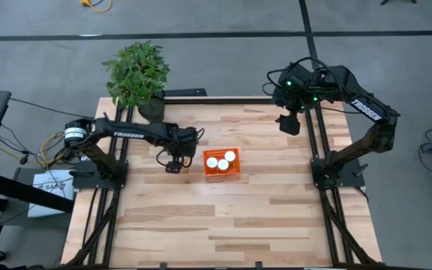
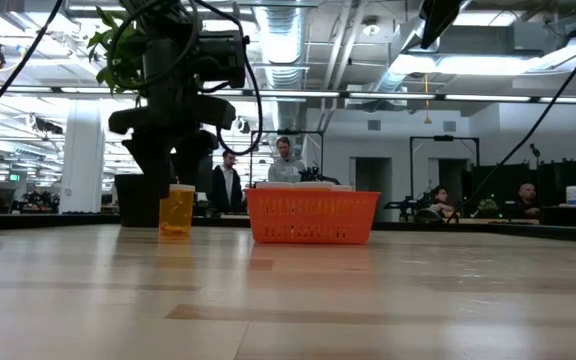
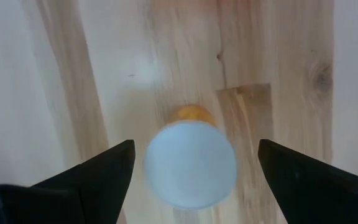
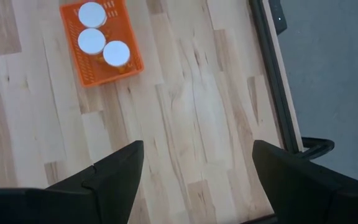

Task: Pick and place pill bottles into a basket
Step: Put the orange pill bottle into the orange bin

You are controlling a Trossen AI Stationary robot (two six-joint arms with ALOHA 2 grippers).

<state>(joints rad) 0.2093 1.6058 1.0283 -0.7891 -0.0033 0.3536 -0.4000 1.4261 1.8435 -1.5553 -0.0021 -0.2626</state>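
Three pill bottles (image 1: 221, 160) already stand in the basket (image 1: 237, 174), near the middle of the tabletop (image 1: 223, 225). The fourth bottle (image 2: 176, 210) stands upright on the tabletop just beside the basket, on the side toward the left edge. The left hand (image 1: 172, 166) hangs directly above it, fingers (image 3: 95, 177) spread wide to either side of the white cap (image 3: 190, 163) and holding nothing. The bottle's long axis is vertical, so a straight descent should bracket it. The right hand (image 1: 289, 124) waits open and empty near the far right corner, well apart.
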